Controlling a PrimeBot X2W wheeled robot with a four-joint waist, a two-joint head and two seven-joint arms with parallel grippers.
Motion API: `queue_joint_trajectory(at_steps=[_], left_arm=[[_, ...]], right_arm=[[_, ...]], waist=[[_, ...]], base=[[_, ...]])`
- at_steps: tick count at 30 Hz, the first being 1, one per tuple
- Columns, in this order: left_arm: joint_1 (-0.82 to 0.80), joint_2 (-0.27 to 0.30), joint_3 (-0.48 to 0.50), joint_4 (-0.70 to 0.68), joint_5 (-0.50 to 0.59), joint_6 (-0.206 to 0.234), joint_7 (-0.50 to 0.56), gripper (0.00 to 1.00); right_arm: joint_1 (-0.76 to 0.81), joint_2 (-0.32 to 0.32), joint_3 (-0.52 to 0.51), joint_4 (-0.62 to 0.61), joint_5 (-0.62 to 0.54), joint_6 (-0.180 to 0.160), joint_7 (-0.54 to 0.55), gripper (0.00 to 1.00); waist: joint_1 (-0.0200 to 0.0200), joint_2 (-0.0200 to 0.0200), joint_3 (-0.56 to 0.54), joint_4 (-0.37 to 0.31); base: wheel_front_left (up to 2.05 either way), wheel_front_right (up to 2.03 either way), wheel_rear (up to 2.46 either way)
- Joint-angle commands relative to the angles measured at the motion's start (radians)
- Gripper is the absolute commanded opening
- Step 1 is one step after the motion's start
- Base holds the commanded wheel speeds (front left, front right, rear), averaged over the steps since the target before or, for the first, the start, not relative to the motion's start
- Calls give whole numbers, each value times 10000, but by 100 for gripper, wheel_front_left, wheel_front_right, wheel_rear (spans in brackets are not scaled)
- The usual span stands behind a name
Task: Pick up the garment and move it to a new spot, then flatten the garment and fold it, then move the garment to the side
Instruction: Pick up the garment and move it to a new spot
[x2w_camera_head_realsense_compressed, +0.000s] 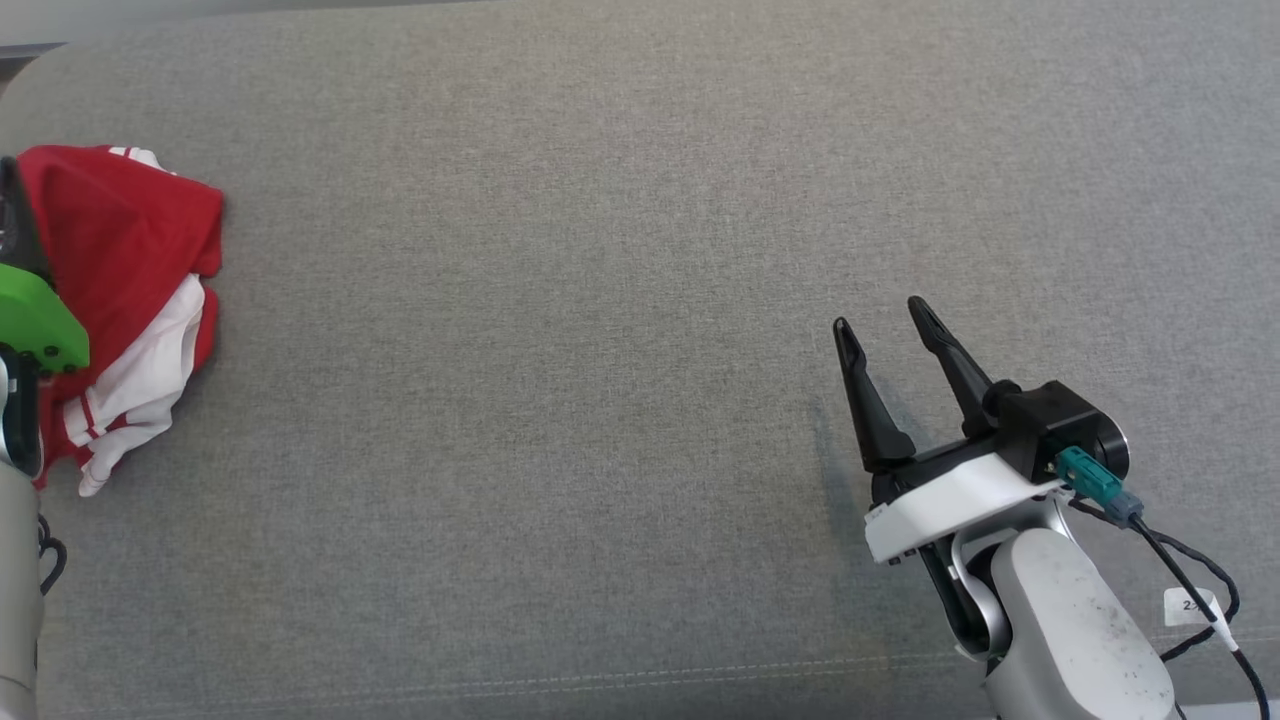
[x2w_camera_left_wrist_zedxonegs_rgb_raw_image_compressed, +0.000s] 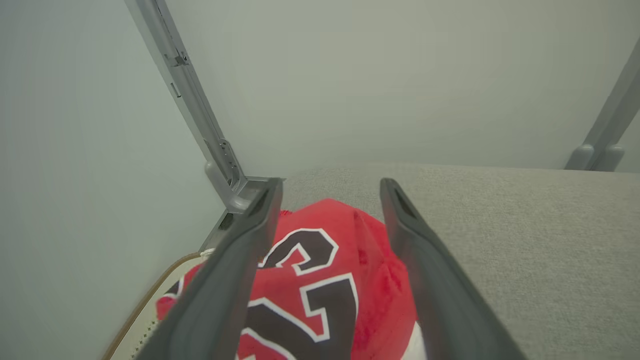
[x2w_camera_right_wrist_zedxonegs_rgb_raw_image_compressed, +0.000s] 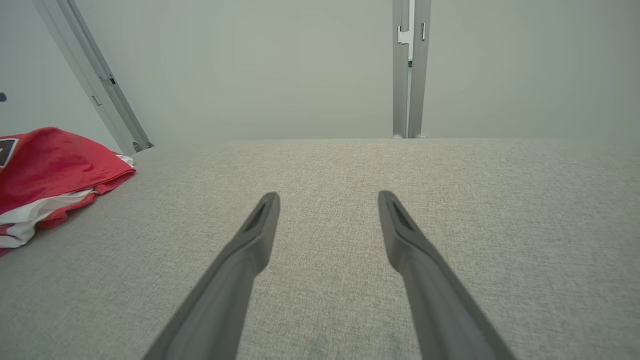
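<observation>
One garment (x2w_camera_head_realsense_compressed: 130, 260), red and white and crumpled into a heap, is seen at the far left edge of the grey fabric surface (x2w_camera_head_realsense_compressed: 600, 300), near its rounded far corner. Dark numerals outlined in white are shown on the red cloth in the left wrist view, and white striped panels are spilled out at the heap's near side in the head view. The left gripper (x2w_camera_left_wrist_zedxonegs_rgb_raw_image_compressed: 331, 192) is held directly over the heap with its two dark fingers spread wide apart, and the red cloth is framed between them. Nothing is clamped, and whether the fingers are touching the cloth cannot be told. A green part (x2w_camera_head_realsense_compressed: 35, 320) of that arm is laid across the garment's left side in the head view. The right gripper (x2w_camera_head_realsense_compressed: 880, 315) is placed well apart from the garment, at the lower right over bare fabric. Its fingers are likewise spread and nothing is held between them. A black cable (x2w_camera_head_realsense_compressed: 1190, 570) is looped beside its wrist. Grey metal posts (x2w_camera_right_wrist_zedxonegs_rgb_raw_image_compressed: 410, 70) and a pale wall are seen beyond the surface's far edge.
</observation>
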Motion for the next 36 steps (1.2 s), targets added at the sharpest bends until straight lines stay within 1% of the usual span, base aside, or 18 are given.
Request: queue_joint_trajectory(at_steps=[1,3,6,12,21,22,23,24,32,36], left_arm=[[-193,102,-52,234,28,-50,3,100],[-273,199,-108,637,101,-23,-59,100],[-315,115,-136,1252,4,-46,-2,100],[-445,174,-214,2338,-86,-36,207,100],[-247,300,-109,3000,-369,43,422,100],[-224,299,-112,3025,-400,45,427,57],[-196,303,-122,3052,-398,63,409,3],[-171,306,-140,3075,-403,82,379,0],[-347,334,-318,3017,-343,52,-112,0],[-537,301,-419,2631,-341,-52,-442,0]], right_arm=[[-99,-46,-28,-50,-56,1,-34,100],[-133,-43,-40,-73,-75,2,-34,100],[-137,-45,-81,-97,-120,1,-34,100],[-206,-45,-22,-101,-178,1,-35,100],[-339,-43,132,-53,-221,1,-30,100],[-354,-43,133,-51,-229,1,-23,100],[-367,-45,127,-47,-249,1,-11,100],[-371,-45,118,-43,-260,1,0,100],[-295,-45,136,37,-229,1,32,100],[-191,-45,215,123,-79,1,19,100]], waist=[[-2,0,136,-140],[-2,0,192,-184],[-2,0,258,-202],[-2,0,410,-216],[-2,0,616,-387],[-2,0,630,-400],[-2,0,639,-408],[-2,0,644,-408],[-2,0,404,-259],[-2,0,115,-100]], base=[[0,0,0],[0,0,0],[0,0,0],[0,0,0],[0,0,0],[0,0,0],[0,0,0],[0,0,0],[0,0,0],[0,0,0]])
